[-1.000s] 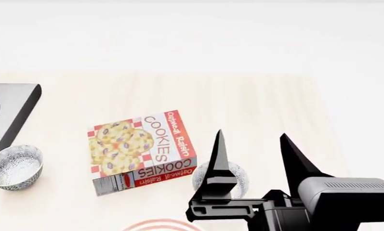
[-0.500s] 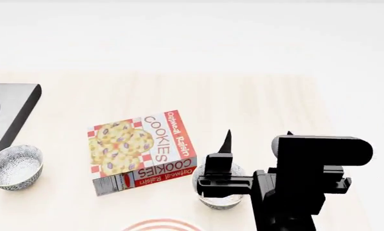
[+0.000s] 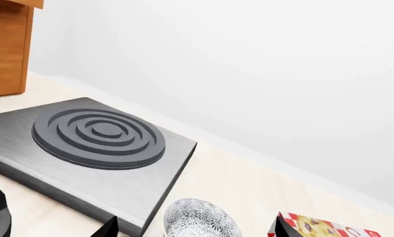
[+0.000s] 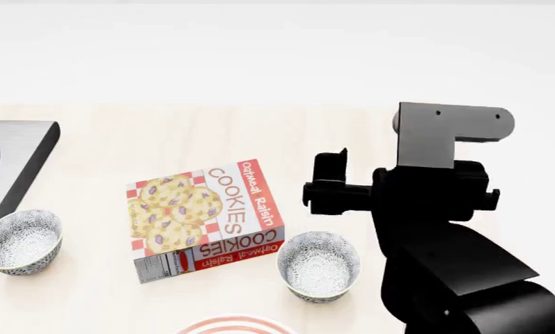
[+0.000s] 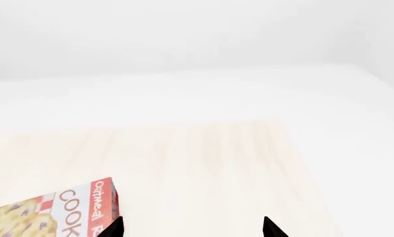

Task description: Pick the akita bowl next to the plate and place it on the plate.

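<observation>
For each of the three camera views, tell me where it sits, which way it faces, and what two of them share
Head view: on the head, facing forward and down at the table; the right gripper and arm show.
Left wrist view: near the left gripper, facing the stove plate and wall; fingertips show.
Right wrist view: near the right gripper, facing across the table; fingertips show.
All three share the cookie box; head and left wrist share the far-left bowl.

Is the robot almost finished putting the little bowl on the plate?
Not yet. The akita bowl sits on the table beside the cookie box, not on the plate, whose rim peeks in at the bottom edge. The right end effector hangs above the bowl, holding nothing. Grabbing, lifting and placing are all left.
</observation>
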Robot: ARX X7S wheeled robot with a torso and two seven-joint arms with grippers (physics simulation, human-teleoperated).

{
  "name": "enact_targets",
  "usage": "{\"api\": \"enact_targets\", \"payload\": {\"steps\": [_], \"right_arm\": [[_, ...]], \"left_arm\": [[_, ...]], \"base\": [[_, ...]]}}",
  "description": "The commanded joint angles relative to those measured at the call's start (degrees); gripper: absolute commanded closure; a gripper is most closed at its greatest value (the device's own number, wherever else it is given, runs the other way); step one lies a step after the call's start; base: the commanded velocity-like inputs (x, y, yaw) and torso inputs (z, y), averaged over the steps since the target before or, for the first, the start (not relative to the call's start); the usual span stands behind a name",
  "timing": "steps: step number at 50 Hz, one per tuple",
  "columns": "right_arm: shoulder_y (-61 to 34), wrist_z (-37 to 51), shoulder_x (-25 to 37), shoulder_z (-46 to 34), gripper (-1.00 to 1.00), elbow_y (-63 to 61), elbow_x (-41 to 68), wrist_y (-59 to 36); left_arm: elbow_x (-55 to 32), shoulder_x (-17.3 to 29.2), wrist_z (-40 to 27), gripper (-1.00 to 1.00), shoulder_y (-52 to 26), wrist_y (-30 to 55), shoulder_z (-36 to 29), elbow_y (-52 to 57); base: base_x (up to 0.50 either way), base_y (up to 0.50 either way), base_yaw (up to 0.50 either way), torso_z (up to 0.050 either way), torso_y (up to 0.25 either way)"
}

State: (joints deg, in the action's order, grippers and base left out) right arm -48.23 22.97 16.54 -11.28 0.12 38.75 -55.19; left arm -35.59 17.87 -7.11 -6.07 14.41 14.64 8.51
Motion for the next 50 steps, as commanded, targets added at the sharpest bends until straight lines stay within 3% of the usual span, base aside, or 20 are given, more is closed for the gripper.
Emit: {"api": "enact_targets", "payload": {"steps": [1,14,25,40,50], "right_arm": [[-10.69,-3.87,-2.29,-2.46,-1.00,17.22,-1.81,-0.20],[-18.25,-9.63,-5.25,-5.03,-1.00,37.65,-3.77,1.42],[-21.75,-11.98,-6.55,-7.27,-1.00,47.48,-5.38,1.51],[-23.40,-12.01,-7.42,-6.91,-1.00,53.36,-4.56,-1.75],[-24.92,-14.92,-9.17,-8.63,-1.00,60.78,-6.20,2.06]], "left_arm": [[-0.09,0.08,-0.18,-1.00,-0.10,-0.14,-0.14,-0.23],[-0.32,0.24,-0.21,-1.00,0.01,-0.33,-0.20,-0.32],[-0.68,0.41,-1.19,-1.00,0.10,0.24,-0.11,0.46],[-0.38,0.38,-1.43,-1.00,-0.18,-0.25,-0.36,-0.39],[-0.52,0.56,-1.43,-1.00,-0.19,-0.35,-0.45,-0.47]], "base": [[0.00,0.00,0.00,0.000,0.000],[0.00,0.00,0.00,0.000,0.000],[0.00,0.00,0.00,0.000,0.000],[0.00,0.00,0.00,0.000,0.000],[0.00,0.00,0.00,0.000,0.000]]}}
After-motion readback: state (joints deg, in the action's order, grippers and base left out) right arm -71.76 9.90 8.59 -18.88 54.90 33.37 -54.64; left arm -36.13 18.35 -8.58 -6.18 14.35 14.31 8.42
